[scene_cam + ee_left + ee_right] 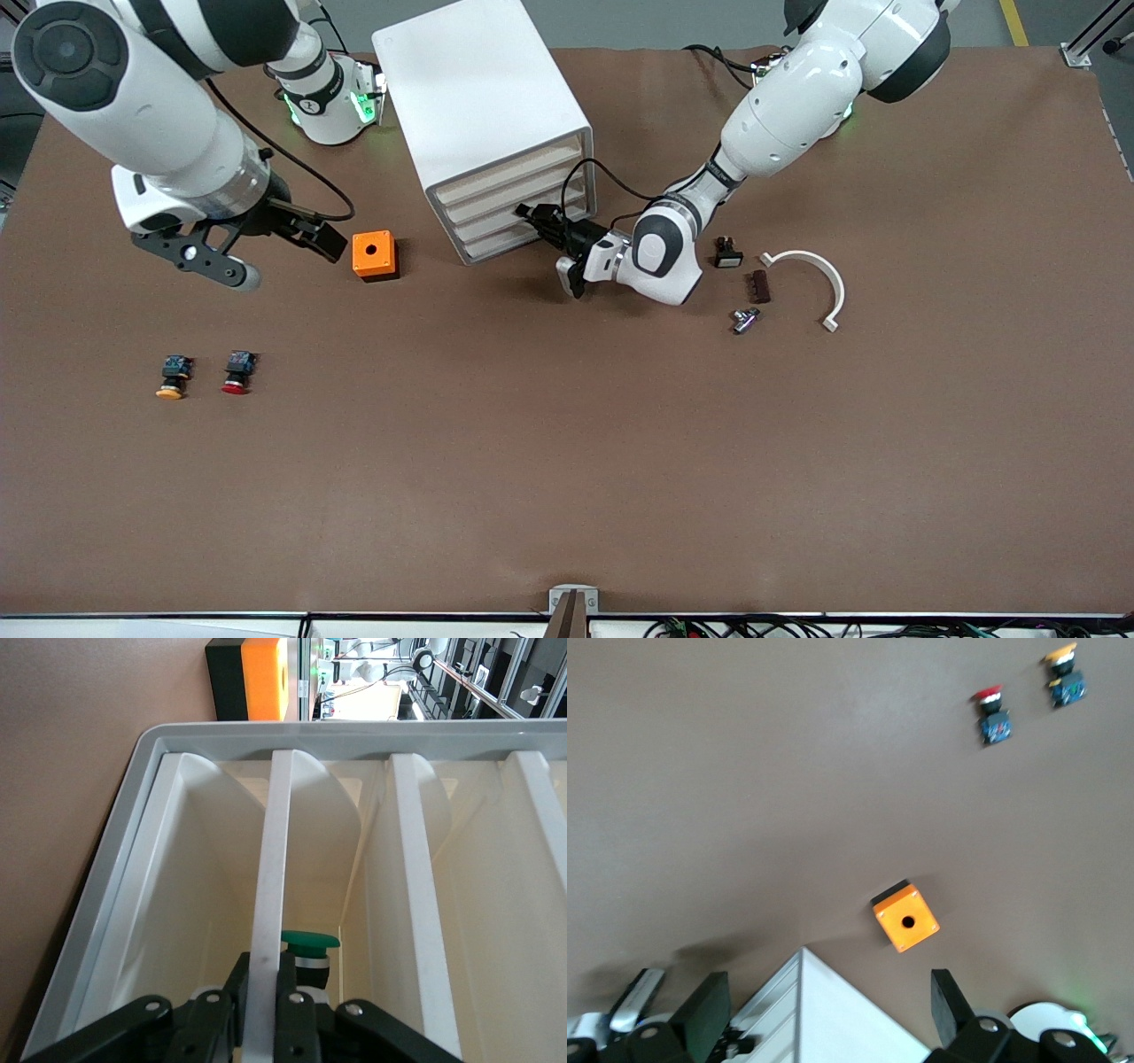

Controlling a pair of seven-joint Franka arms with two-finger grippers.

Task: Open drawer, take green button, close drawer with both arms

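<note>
The drawer (523, 232) is where your left gripper (542, 223) works: in the left wrist view its fingers (297, 1014) are closed on the drawer's thin front edge (268, 904), a hold suited to pulling it out. The green button (308, 958) sits inside that drawer, just past the fingers (only its cap and upper body show). The cabinet (483, 115) stands between the two arms' bases, its fronts facing the left arm, which is probably why that arm does the pulling. Your right gripper (266, 244) moves, fingers spread and empty, over the table near the orange box (373, 255). The red button (237, 371) and yellow button (174, 376) lie nearer the camera.
</note>
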